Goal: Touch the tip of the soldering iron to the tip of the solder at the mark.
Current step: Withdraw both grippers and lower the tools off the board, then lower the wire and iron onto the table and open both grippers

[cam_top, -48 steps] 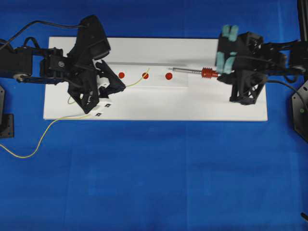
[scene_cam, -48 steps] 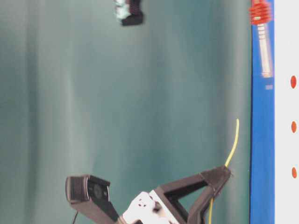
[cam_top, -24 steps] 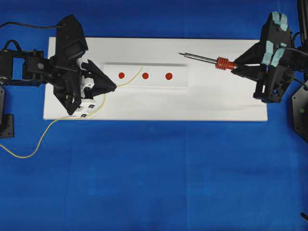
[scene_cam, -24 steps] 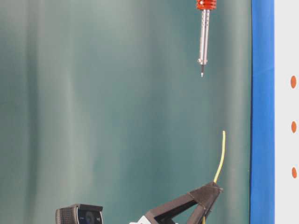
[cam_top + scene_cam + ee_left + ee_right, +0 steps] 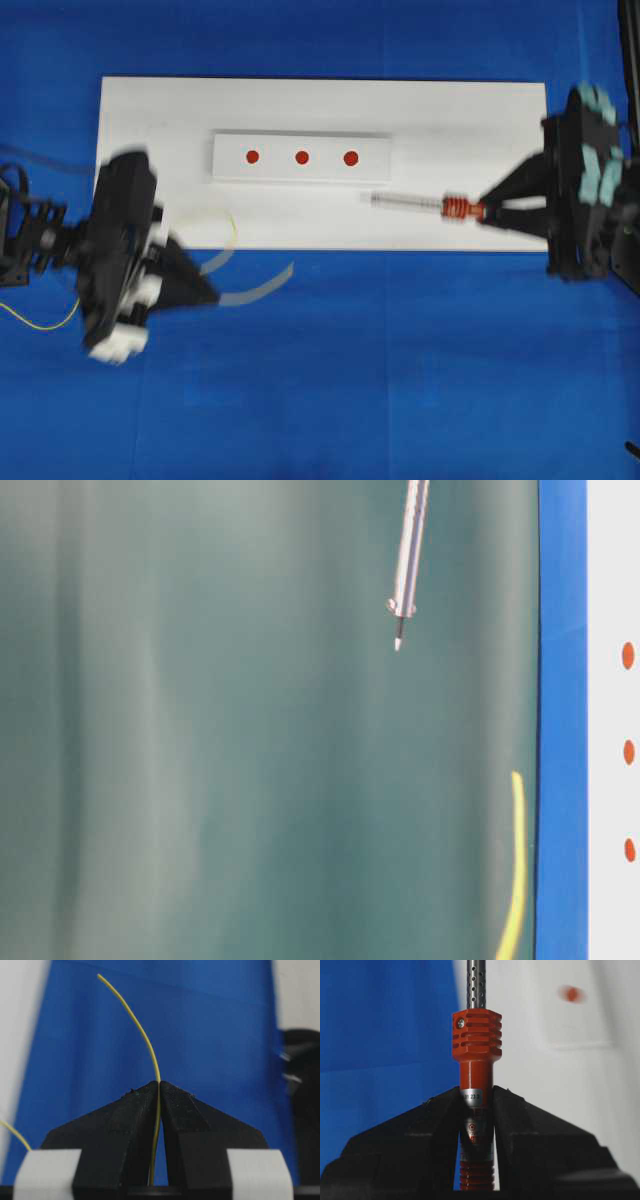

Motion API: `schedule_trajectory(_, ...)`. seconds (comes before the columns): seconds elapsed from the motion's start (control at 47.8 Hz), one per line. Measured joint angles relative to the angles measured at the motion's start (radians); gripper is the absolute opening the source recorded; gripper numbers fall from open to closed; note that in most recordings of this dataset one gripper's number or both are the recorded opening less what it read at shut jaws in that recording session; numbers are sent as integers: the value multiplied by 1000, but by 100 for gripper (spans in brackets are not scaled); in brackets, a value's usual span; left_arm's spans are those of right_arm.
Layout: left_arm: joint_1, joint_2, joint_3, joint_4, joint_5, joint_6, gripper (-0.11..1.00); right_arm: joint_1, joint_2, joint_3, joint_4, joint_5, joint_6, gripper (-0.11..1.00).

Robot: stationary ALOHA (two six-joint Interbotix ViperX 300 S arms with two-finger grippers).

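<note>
Left wrist: solder [image 5: 150,1055] between fingers [image 5: 125,1130].

The left hand [image 5: 159,1085] was closed on the solder [image 5: 145,1040], pinching it between two black fingers [image 5: 125,1125]. The thin yellow wire rose from the pinch and curved toward 11 o'clock, over the blue worktop [image 5: 215,1035].

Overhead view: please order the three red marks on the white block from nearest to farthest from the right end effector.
Measured from the right end effector, which grips the soldering iron at the right side:
1. Right red mark, nearest, above the iron's tip.
2. Middle red mark, in the centre of the white block.
3. Left red mark, farthest, toward the left arm's side.
</note>
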Motion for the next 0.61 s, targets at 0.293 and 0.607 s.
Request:
schedule_trajectory(0.293, -202, 81, -17, -5, -12, -63, 2, 224, 106, 37, 0, -112, 106, 7)
schedule_trajectory(0.607, -235, 138, -38, -2, -6, -58, 2, 279, 181, 37, -2, -147, 137, 7)
